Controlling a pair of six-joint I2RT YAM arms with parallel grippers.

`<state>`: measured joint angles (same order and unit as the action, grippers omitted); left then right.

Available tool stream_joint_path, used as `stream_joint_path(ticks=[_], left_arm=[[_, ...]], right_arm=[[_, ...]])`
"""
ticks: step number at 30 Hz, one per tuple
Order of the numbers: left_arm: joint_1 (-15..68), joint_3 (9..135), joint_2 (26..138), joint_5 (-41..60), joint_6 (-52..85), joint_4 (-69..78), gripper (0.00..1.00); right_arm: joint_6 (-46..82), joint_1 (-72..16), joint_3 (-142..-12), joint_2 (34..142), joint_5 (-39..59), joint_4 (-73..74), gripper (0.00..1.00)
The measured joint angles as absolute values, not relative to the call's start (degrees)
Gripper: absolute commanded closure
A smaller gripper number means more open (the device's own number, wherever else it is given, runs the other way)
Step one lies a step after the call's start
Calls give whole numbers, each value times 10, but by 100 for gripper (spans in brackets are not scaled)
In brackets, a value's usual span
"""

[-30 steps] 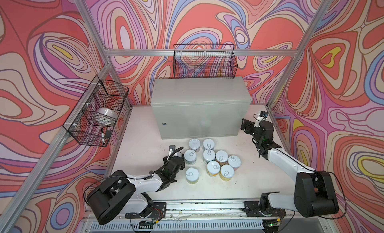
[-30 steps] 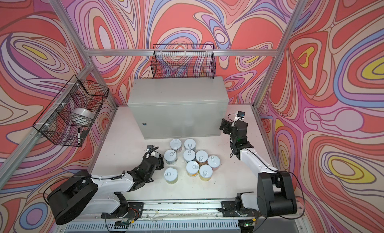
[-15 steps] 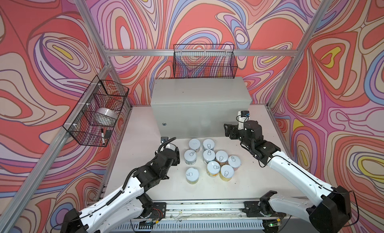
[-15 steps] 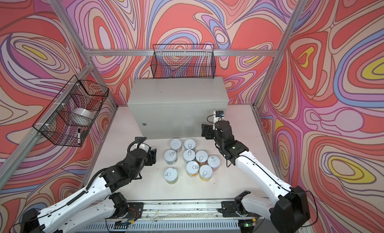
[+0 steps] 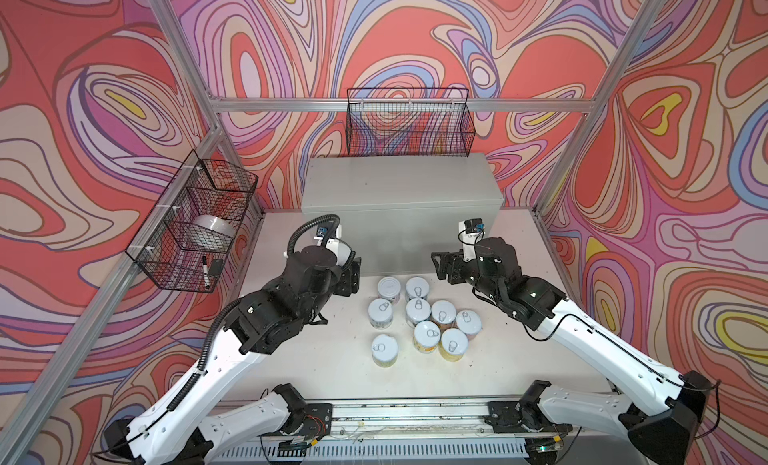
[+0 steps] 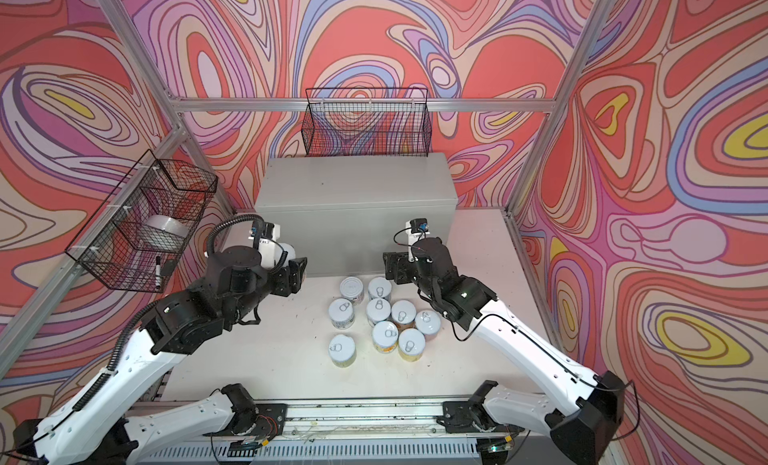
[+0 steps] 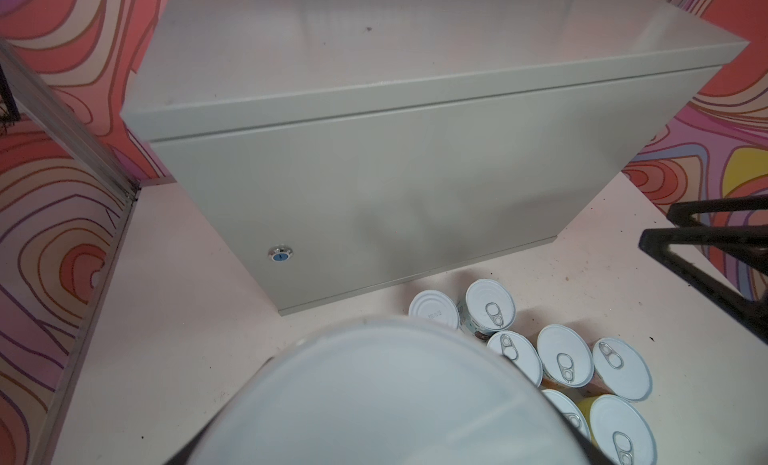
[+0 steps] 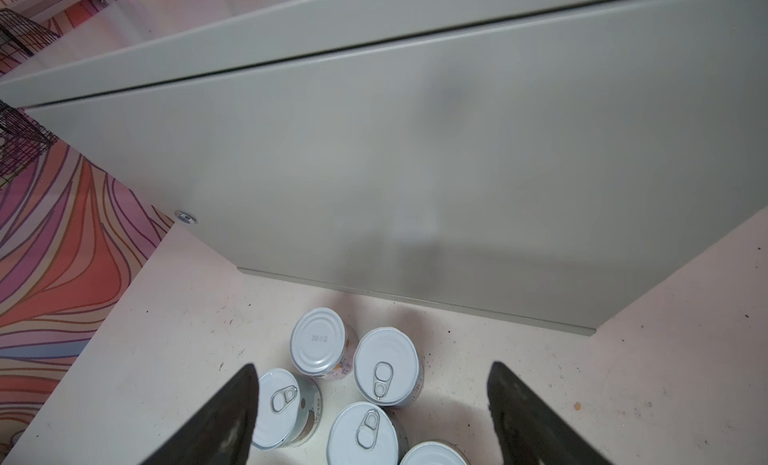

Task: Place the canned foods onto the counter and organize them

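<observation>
Starting left of the counter: a black wire basket hangs on the side wall, with something white and round plus a marker inside.

Next up, the left gripper is raised off the table in front of the counter's left front corner. It's clamped on the held can. The left wrist view is mostly that can's pale lid, with the counter's front and its little round lock beyond it.

In front of the middle of the counter, nine cans stand upright on the table, so none of them are up on the counter top. They're bunched tight. The two nearest the counter sit close to its front face, though I can't tell if they touch it. One of that pair is the flipped can, showing a plain stamped end instead of a pull tab. One loner sits apart on the side farthest from the counter. A second wire basket hangs on the back wall just above the counter's rear edge.

Over by the counter's right half, the right gripper hangs near the front face, above the near edge of the bunch. Its jaws are spread wide with nothing between them. In the right wrist view both fingers frame the lids below.
</observation>
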<state>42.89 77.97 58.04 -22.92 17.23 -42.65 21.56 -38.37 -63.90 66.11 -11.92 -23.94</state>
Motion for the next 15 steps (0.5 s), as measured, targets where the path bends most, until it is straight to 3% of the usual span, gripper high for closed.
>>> stream_joint_path(ticks=[15], left_arm=[[265,1077,793,-137,90,-456,100]], right_arm=[[225,-386,-730,672,-129,-267,11]])
